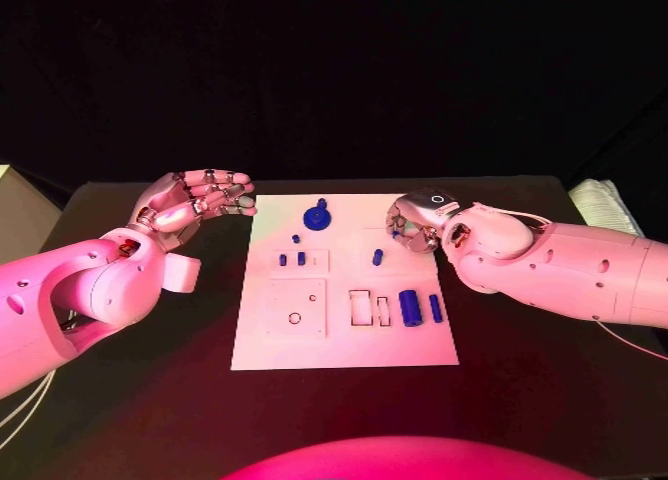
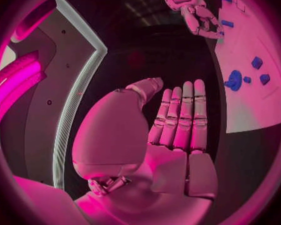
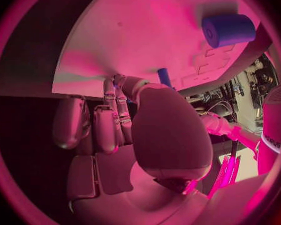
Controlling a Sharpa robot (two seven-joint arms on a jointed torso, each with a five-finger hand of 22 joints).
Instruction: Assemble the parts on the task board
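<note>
Parts on task board, one between the right hand's fingers; left hand empty.

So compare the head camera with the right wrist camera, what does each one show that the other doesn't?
Head view alone: the left hand, open and raised off the board's left edge, the round blue part at the board's far edge, and the small ring. Right wrist view alone: the inner side of the right hand, fingers closed on a small blue part. Both share the task board and the large blue cylinder.
</note>
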